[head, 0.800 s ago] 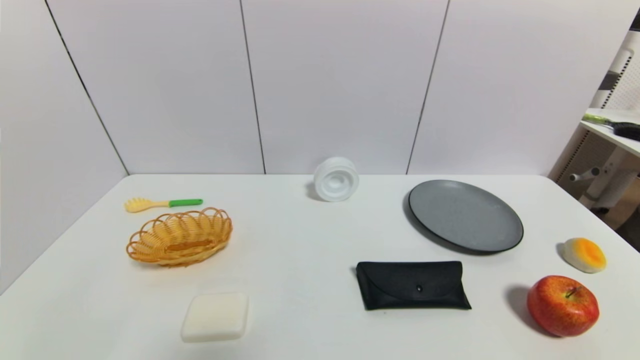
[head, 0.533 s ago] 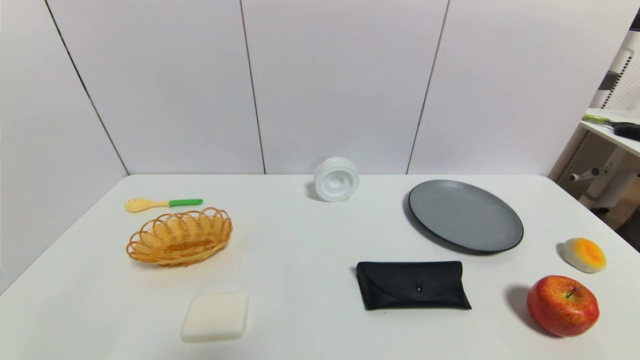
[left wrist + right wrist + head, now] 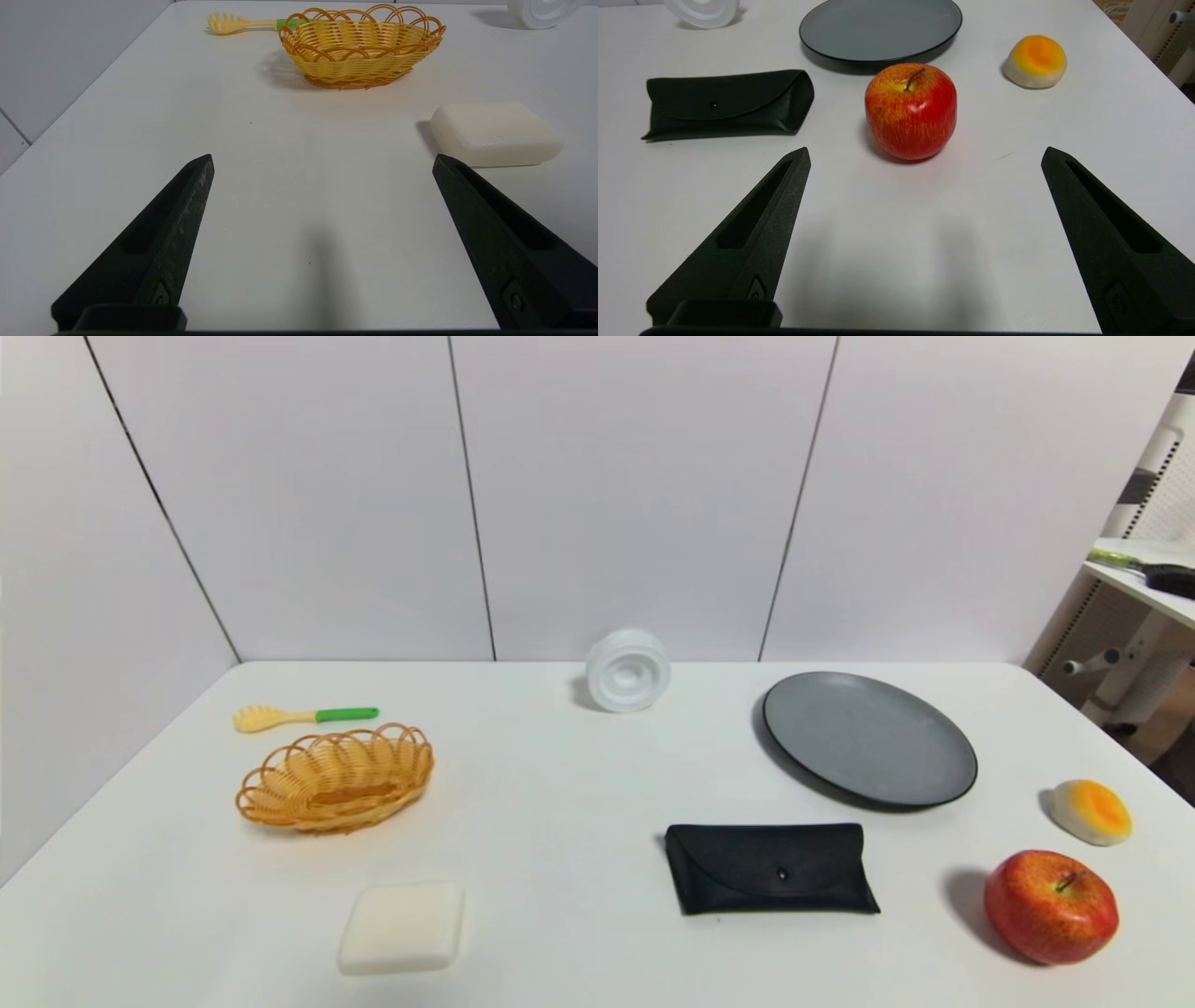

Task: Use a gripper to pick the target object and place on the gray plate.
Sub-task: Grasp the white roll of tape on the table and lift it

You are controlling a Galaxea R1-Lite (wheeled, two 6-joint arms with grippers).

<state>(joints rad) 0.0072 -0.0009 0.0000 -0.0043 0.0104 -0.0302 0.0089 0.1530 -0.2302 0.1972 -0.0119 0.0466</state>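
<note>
The white round container (image 3: pixel 627 670) with concentric rings lies tipped on its side at the table's far middle, its ringed base facing me; it also shows in the left wrist view (image 3: pixel 542 10) and the right wrist view (image 3: pixel 703 11). The gray plate (image 3: pixel 869 737) lies at the far right, bare; it also shows in the right wrist view (image 3: pixel 880 28). Neither arm shows in the head view. My left gripper (image 3: pixel 322 161) is open and empty over bare table at the near left. My right gripper (image 3: pixel 924 154) is open and empty just short of the red apple (image 3: pixel 910 111).
An orange woven basket (image 3: pixel 336 778) and a yellow fork with green handle (image 3: pixel 303 716) sit at left. A white soap-like block (image 3: pixel 402 927) lies near left. A black pouch (image 3: pixel 770 867), the apple (image 3: pixel 1051 905) and an orange-topped bun (image 3: pixel 1089 811) lie at right.
</note>
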